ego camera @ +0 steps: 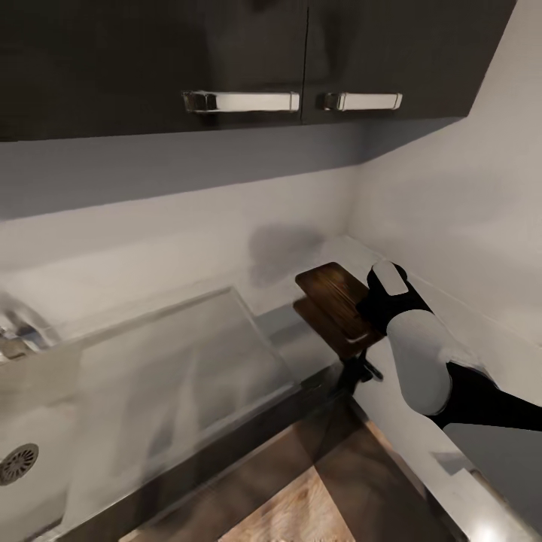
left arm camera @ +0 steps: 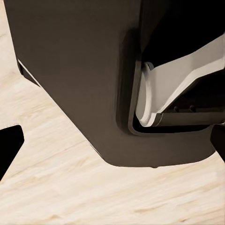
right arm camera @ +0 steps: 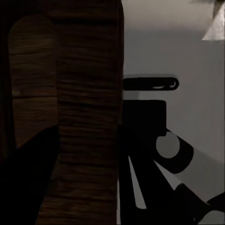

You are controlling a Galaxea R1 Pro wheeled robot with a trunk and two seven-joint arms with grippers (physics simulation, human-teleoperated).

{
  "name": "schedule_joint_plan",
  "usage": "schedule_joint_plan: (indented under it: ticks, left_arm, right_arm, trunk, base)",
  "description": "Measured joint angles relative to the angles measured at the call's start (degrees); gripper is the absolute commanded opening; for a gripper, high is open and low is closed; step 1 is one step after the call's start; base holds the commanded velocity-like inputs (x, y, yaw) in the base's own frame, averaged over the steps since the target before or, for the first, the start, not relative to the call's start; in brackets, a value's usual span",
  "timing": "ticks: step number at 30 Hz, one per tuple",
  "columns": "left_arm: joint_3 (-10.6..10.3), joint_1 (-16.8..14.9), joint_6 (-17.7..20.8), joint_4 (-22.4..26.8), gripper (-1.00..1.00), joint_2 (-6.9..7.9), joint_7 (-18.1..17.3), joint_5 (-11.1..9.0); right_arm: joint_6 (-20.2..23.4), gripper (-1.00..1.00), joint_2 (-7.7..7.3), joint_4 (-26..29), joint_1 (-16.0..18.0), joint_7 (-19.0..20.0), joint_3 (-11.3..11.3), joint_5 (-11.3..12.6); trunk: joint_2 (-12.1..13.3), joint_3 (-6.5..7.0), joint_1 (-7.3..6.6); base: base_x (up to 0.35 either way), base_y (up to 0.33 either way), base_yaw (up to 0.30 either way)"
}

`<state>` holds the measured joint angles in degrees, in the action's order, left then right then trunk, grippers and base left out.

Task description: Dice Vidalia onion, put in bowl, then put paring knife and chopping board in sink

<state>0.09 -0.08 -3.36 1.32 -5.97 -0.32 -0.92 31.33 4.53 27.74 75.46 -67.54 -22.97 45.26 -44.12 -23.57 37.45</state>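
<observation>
The chopping board (ego camera: 330, 302), dark-brown with visible grain, hangs tilted above the countertop (ego camera: 290, 331) in the corner, just right of the sink (ego camera: 173, 376). My right gripper (right arm camera: 86, 159) is shut on the board's near end. In the head view my white and black wrist covers the fingers. In the right wrist view the board (right arm camera: 84, 93) stands edge-on between the dark fingers. My left gripper (left arm camera: 112, 145) is open and held low over the floor beside my own dark base. The Vidalia onion and bowl are out of view, but the paring knife's black handle shows beside the board.
The sink's drain (ego camera: 18, 463) and chrome tap (ego camera: 16, 331) sit at the far left. Dark upper cabinets with two chrome handles (ego camera: 241, 101) hang overhead. A white wall (ego camera: 452, 211) closes the right side. Wooden floor (ego camera: 301, 497) shows below the counter's edge.
</observation>
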Motion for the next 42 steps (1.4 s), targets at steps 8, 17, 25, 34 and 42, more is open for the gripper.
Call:
schedule_joint_plan:
  ticks: [8,17,25,34,42]
  left_arm:
    - [0.02,0.0,0.0,0.0,1.0,0.0,0.0,-0.01]
    - [0.07,0.0,0.0,0.0,1.0,0.06,0.0,-0.03]
    - [0.01,0.0,0.0,0.0,1.0,0.09,0.0,0.01]
    - [0.0,0.0,-0.01,0.0,1.0,0.09,0.0,-0.03]
    - [-0.02,0.0,-0.01,0.0,1.0,0.09,0.0,-0.02]
  right_arm:
    - [0.04,-1.0,0.0,0.0,0.0,0.0,0.02,0.06]
    - [0.25,-1.0,0.0,0.0,0.0,-0.01,0.17,0.07]
    - [3.86,-1.0,0.0,0.12,-0.01,-0.06,0.18,0.07]
    - [7.3,-1.0,0.0,0.3,-0.01,0.02,0.22,-0.01]
    - [12.88,-1.0,0.0,1.69,-0.02,0.11,0.29,-0.04]
  trunk:
    - [0.0,0.74,0.0]
    - [0.0,1.5,-0.03]
    - [0.0,1.88,-0.03]
    - [0.01,1.91,-0.02]
    - [0.01,1.91,-0.01]
  base:
    - [-0.332,0.0,0.0]
    - [-0.134,0.0,0.0]
    - [-0.003,0.0,0.0]
    - [-0.063,0.044,0.0]
    - [-0.255,0.188,0.0]
